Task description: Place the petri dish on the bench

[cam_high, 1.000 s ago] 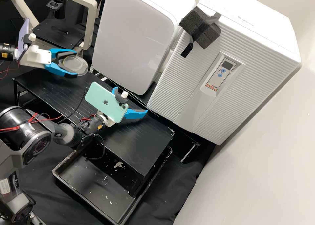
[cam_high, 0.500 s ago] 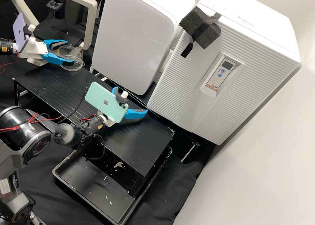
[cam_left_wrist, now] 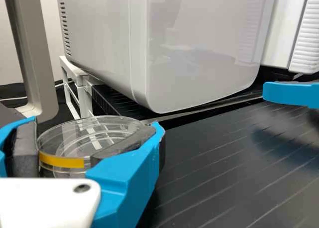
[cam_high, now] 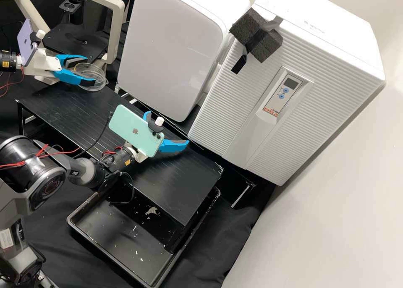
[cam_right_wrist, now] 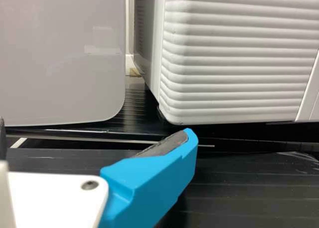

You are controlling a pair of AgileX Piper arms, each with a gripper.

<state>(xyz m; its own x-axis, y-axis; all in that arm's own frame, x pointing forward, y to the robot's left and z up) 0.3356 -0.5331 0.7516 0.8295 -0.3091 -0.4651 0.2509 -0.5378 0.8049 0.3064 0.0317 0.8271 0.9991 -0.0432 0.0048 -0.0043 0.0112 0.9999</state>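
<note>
Above one end of the counter (cam_high: 79, 109), the left pincer (cam_high: 90, 71) grasps the dish (cam_high: 99, 76) across its rim, seemingly just over the surface; the right pincer (cam_high: 167, 129), spread wide, is farther off.

We see a long black bench (cam_high: 189, 185), its flat top scored with fine pale lines and a narrow dark leg (cam_high: 19, 116) under one corner. Behind it we make out a second black ribbed surface (cam_right_wrist: 137, 106), bearing two white cabinets: a smooth-fronted cabinet (cam_high: 172, 48) and, just beside it, a larger cabinet with a ribbed front (cam_high: 235, 99). In the left wrist view we find a white frame (cam_left_wrist: 75, 73) at the smooth one's underside. One end of our bench overhangs a black tray (cam_high: 107, 255), where pale flakes (cam_high: 151, 211) lie scattered, and the tray rests on black cloth (cam_high: 226, 242)
</note>
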